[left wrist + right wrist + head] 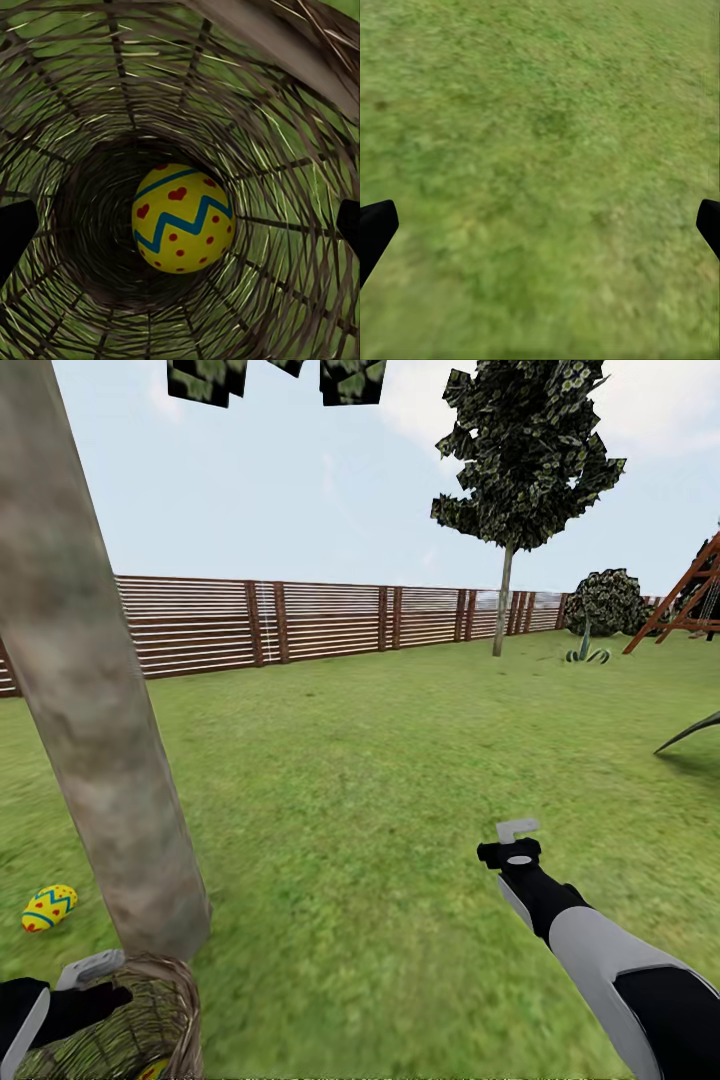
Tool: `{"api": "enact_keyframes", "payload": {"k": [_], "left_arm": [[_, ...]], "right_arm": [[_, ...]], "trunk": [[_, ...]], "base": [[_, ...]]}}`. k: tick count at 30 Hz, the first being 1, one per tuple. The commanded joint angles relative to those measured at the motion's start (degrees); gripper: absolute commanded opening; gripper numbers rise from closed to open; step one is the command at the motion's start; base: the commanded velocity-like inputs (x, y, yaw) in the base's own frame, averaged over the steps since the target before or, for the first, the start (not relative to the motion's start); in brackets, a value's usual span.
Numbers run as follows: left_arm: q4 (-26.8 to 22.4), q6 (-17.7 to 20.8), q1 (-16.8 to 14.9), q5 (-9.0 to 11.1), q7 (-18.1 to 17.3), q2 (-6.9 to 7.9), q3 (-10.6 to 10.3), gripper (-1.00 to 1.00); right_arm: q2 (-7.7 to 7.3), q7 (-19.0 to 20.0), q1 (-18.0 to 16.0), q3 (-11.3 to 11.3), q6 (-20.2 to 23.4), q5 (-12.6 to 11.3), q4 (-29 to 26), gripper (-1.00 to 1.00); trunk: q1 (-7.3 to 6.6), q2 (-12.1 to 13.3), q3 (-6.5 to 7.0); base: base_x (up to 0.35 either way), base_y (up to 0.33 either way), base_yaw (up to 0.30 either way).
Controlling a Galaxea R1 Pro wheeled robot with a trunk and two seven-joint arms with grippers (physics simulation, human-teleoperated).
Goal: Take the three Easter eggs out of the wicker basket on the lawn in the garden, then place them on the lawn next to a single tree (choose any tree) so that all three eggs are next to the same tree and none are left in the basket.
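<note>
Your left gripper [180, 225], jaws wide, hangs inside the wicker basket [82, 97] above one Easter egg [182, 217]; right gripper [540, 225] wide over lawn [540, 112].

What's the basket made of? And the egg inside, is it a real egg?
The basket looks like woven wicker: thin brown crossing strands with grass showing through the gaps. The egg looks smooth and painted yellow, with red hearts and a blue zigzag; real or toy, the pictures cannot tell.
</note>
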Motion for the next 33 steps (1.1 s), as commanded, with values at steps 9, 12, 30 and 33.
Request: {"api": "enact_keyframes", "payload": {"k": [9, 12, 30, 33], "left_arm": [[-0.04, 0.39, -0.03, 0.48, 0.07, -0.11, 0.06, 1.0], [-0.04, 0.39, -0.03, 0.48, 0.07, -0.12, 0.06, 1.0], [-0.04, 0.47, -0.03, 0.48, 0.07, -0.52, -0.1, 1.0], [-0.04, 0.47, -0.03, 0.48, 0.07, -0.55, -0.12, 1.0]], "right_arm": [[0.02, -0.3, -0.01, 0.47, 0.55, 0.11, -0.05, 1.0], [0.04, -0.3, -0.02, 0.47, 0.55, 0.11, -0.04, 1.0], [0.13, -0.3, 0.0, 0.53, 0.55, 0.11, -0.01, 1.0], [0.13, -0.3, -0.01, 0.53, 0.55, 0.11, 0.02, 1.0]], "trunk": [[1.97, -3.65, -1.68], [2.63, -4.85, -2.22], [5.22, -9.35, -5.75], [5.3, -9.39, -6.41]], "base": [[0.0, 0.0, 0.0], [0.0, 0.0, 0.0], [0.0, 0.0, 0.0], [0.0, 0.0, 0.0]]}}
